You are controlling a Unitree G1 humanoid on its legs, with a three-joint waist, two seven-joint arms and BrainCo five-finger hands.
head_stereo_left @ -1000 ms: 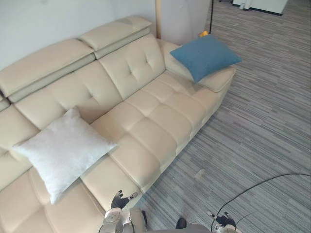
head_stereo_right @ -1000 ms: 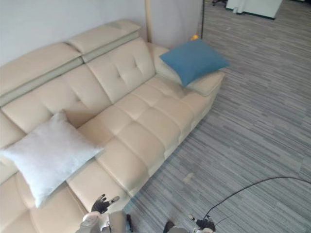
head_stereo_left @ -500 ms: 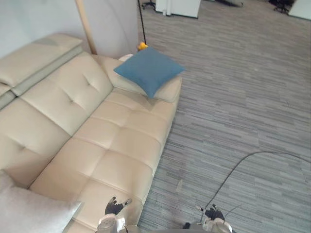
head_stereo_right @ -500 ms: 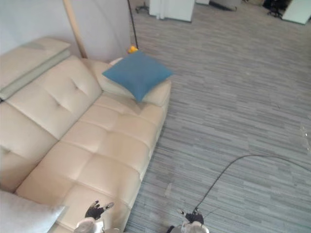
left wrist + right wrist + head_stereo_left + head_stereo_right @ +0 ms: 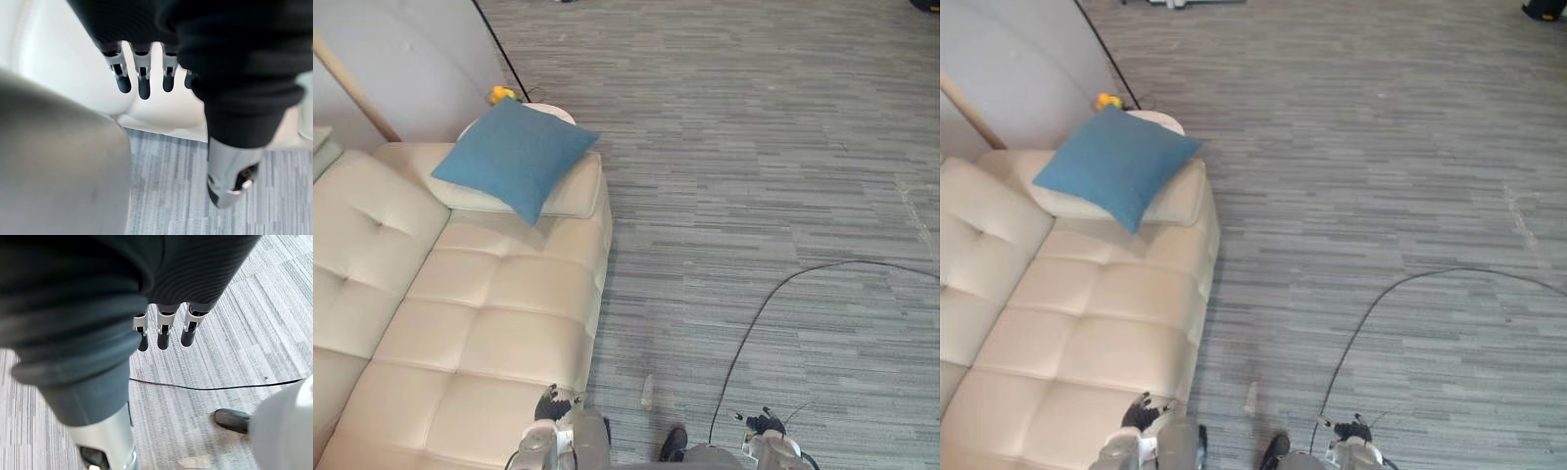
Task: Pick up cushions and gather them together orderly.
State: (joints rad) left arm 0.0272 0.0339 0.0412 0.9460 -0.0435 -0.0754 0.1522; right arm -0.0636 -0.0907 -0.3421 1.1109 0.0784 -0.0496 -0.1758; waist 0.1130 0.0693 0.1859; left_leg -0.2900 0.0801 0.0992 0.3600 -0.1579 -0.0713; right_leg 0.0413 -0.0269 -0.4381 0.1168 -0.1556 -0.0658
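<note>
**A:** What sits on the left?

**B:** A cream tufted sofa [image 5: 489, 323] runs from nine o'clock down to seven. The blue cushion [image 5: 514, 157] lies on the sofa's armrest at about ten o'clock, turned like a diamond. One of its corners hangs over the seat.

**A:** Anything beside it?

**B:** A small yellow thing [image 5: 498, 95] lies just behind it at eleven o'clock, close to the grey wall [image 5: 411, 49]. It is too small to tell what it is.

**A:** And the left hand?

**B:** The left hand [image 5: 551, 403] is low at about seven o'clock, by the sofa's front corner and well apart from the cushion. In its wrist view the fingers [image 5: 142, 83] hang straight, with the thumb apart from them. They hold nothing, and pale leather and carpet show past them.

**A:** The right hand?

**B:** The right hand [image 5: 762, 424] is at five o'clock, over the grey striped carpet [image 5: 754, 147]. Its fingers [image 5: 164, 335] are loose and straight in its wrist view, and it is empty too.
</note>
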